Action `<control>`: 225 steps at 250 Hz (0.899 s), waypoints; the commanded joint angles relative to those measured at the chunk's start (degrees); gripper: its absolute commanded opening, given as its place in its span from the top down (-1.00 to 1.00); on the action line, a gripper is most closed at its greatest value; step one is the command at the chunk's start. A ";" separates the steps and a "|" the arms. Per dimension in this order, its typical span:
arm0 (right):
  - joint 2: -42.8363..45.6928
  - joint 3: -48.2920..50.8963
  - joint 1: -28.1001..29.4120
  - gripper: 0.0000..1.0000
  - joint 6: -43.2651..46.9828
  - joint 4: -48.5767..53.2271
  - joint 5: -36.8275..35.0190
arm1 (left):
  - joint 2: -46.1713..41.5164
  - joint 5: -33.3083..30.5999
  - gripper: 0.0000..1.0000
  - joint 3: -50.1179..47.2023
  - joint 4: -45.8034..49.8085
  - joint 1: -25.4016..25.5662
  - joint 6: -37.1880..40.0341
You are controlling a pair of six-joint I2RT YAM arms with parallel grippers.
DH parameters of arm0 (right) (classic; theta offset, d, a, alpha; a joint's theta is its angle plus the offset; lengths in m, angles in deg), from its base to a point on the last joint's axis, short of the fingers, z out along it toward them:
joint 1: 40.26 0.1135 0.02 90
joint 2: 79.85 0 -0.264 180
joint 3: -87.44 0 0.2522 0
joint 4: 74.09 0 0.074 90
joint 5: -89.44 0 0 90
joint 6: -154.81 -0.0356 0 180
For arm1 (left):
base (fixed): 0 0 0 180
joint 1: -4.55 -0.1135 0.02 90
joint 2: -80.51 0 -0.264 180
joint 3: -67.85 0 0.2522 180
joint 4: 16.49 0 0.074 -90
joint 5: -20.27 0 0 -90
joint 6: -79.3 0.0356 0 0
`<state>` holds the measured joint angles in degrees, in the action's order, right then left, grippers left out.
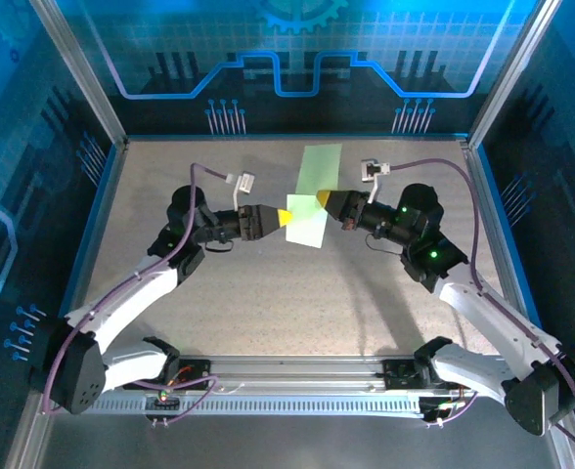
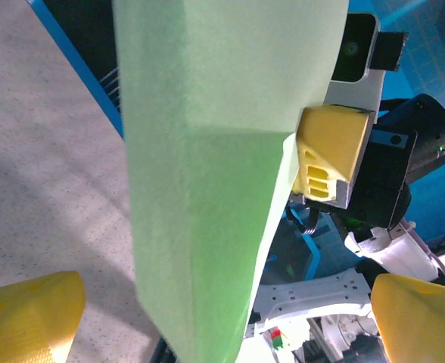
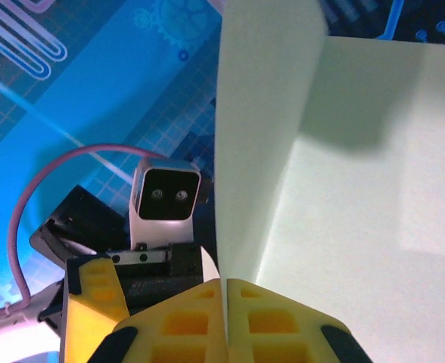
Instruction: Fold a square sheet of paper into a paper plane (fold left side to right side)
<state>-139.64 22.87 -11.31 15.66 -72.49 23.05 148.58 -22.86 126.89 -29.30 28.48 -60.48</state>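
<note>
The right end effector (image 3: pixel 226 302) was clenched on the pale green sheet of paper (image 1: pixel 315 186), its two yellow fingers pressed together with the paper's edge pinched in the seam between them. From that grip the sheet rose away ahead of the fingers. One panel stood up on the left of a crease that ran straight out from the fingertips, and a broader panel spread to their right, crossed by a soft shadow.

The left end effector (image 1: pixel 284 216) was released, its yellow fingertips (image 2: pixel 27 318) spread wide with nothing clamped. The sheet hung directly ahead of it, in line with the gap between those fingertips, and whether it touched either one could not be told. Seen from the left wrist, a yellow finger of the right end effector sat at the sheet's far edge.

From above, the two end effectors faced each other tip to tip over the speckled counter (image 1: pixel 268 293), the sheet between them
</note>
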 commanded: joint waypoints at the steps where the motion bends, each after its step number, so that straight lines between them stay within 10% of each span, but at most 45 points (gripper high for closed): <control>1: -0.83 -1.24 1.19 0.97 -1.85 -2.86 1.53 | 1.33 2.09 -0.85 3.15 -4.78 1.01 -1.77; 136: 1.78 0.09 0.53 0.74 0.12 3.41 -0.50 | 1.10 -2.08 0.55 3.30 -2.90 1.30 -0.91; 187: 4.06 1.50 -0.72 0.24 1.77 8.47 -3.01 | 0.15 -4.19 0.81 3.87 3.30 1.24 2.65; 225: 4.89 -5.79 -1.65 -0.37 8.32 37.54 -19.78 | -1.09 -8.86 0.89 6.31 19.10 1.21 11.51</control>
<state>-135.82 22.81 -11.99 18.40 -58.59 17.28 149.80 -27.06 129.80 -24.21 29.48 -57.86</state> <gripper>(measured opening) 0.571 0.091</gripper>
